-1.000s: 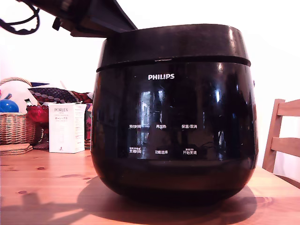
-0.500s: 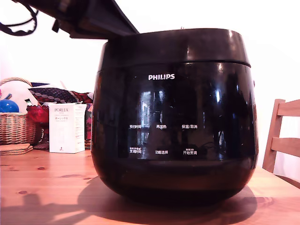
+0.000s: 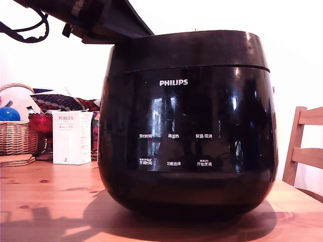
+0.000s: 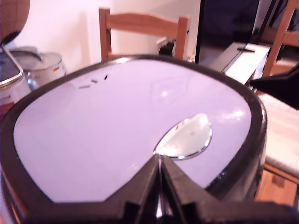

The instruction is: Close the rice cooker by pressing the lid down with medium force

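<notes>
While the pincer (image 4: 160,173) seemingly lifts slightly, the lid (image 3: 186,48) stays down.

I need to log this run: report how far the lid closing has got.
Done: the lid sits down on the rice cooker, only a thin seam showing. In hand: the gripper, fingers together, is at the lid's top. Left: latching can't be confirmed; then lift away.

A knotty wooden table (image 3: 55,201) carries the black Philips rice cooker (image 3: 187,126) up front. Behind it, toward the exterior view's left, stand a white Porlex box (image 3: 71,137) and a wicker basket (image 3: 17,136).
</notes>
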